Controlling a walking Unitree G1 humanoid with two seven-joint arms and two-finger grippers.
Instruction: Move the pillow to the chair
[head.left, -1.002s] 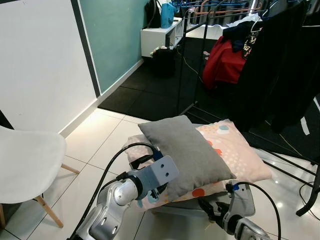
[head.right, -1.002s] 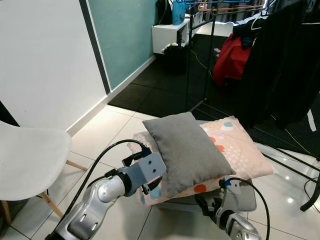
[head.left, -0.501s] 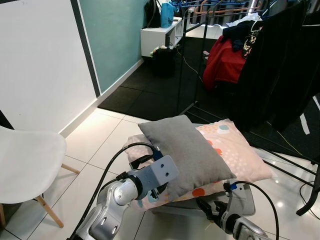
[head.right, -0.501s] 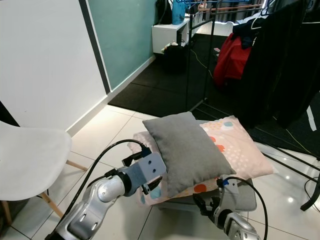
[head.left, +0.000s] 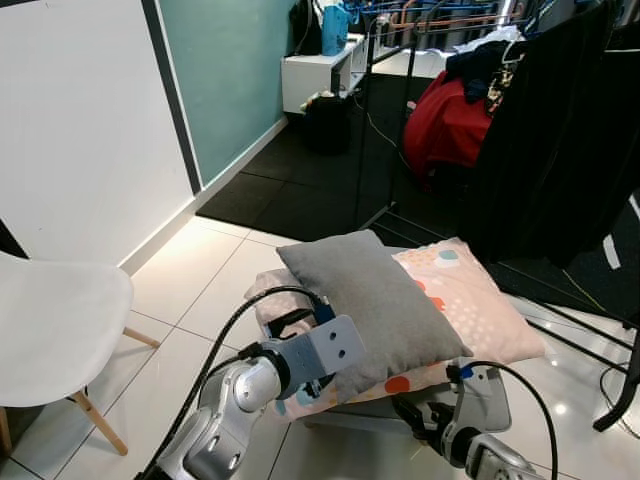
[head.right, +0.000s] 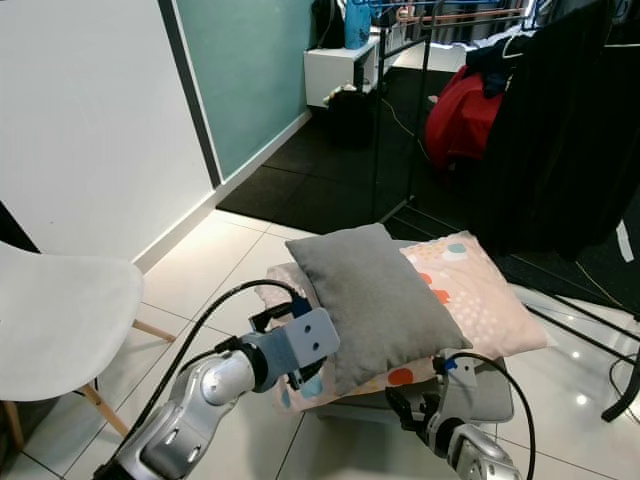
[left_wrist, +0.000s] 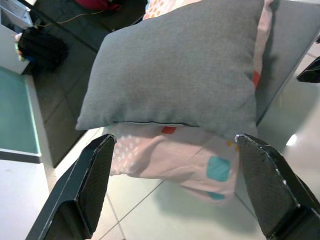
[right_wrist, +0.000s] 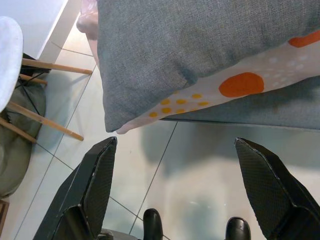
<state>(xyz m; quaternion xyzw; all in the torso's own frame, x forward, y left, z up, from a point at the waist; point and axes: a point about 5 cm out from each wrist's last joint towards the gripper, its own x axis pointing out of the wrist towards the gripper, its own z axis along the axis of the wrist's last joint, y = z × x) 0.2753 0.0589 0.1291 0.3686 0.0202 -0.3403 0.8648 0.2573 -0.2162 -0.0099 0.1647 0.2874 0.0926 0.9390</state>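
Both end effectors are spread wide: left end effector (left_wrist: 172, 187) faces the grey pillow (head.left: 375, 300), which lies atop a patterned pillow (head.left: 470, 310); right end effector (right_wrist: 187, 192) hovers low. White chair (head.left: 50, 330) at 9 o'clock.

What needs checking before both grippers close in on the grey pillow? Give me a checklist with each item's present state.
1. Left gripper open: ok, its fingers stand wide apart, facing the grey pillow edge.
2. Right gripper open: ok, fingers spread, pointing below the pillow's near corner.
3. Grey pillow free to lift: ok, it lies on top of the patterned pink pillow with nothing on it.
4. Either gripper touching the grey pillow: not ok, both are apart from it.
5. White chair seat ready: ok for the part in view; the rest is cut off.
6. Only the grey pillow will be caught: cannot tell, the pink pillow's edge sits right beneath it.
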